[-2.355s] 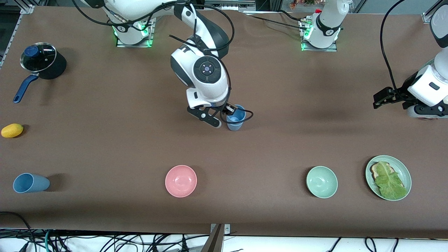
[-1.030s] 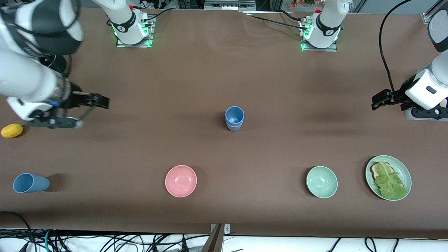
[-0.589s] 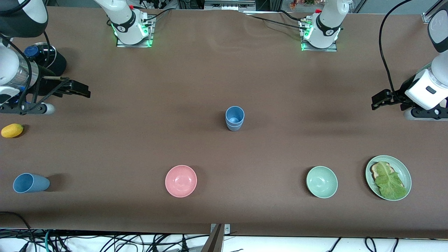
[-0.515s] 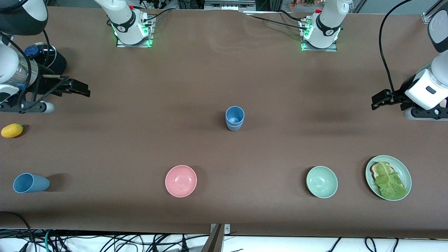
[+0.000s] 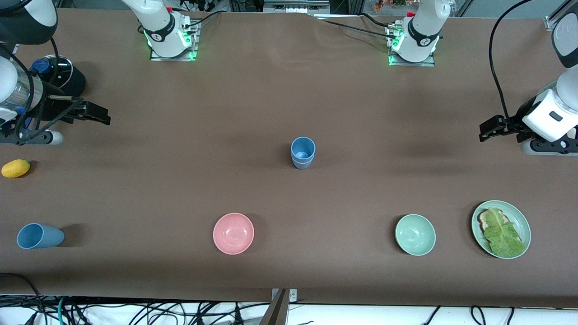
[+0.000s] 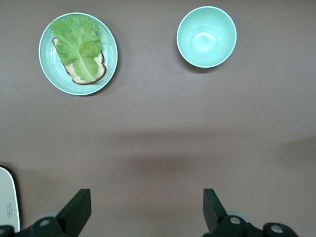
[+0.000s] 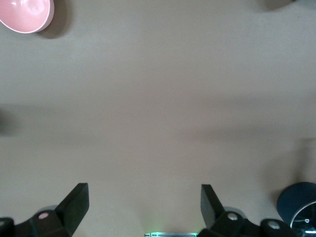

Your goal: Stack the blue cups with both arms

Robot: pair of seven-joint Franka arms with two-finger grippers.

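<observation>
Since a moment ago our right pincer [image 5: 97, 113] has drifted toward the frame's left edge, spread wide, empty. Our left pincer [image 5: 490, 127] waits, wide, empty. Stacked blue cups [image 5: 302, 152] stand mid-desk [image 5: 361, 180]; another blue cup [image 5: 38, 236] lies lower left.

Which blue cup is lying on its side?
The lone blue cup at the right arm's end, nearer the front camera. The stacked cups at mid-table stand upright.
</observation>
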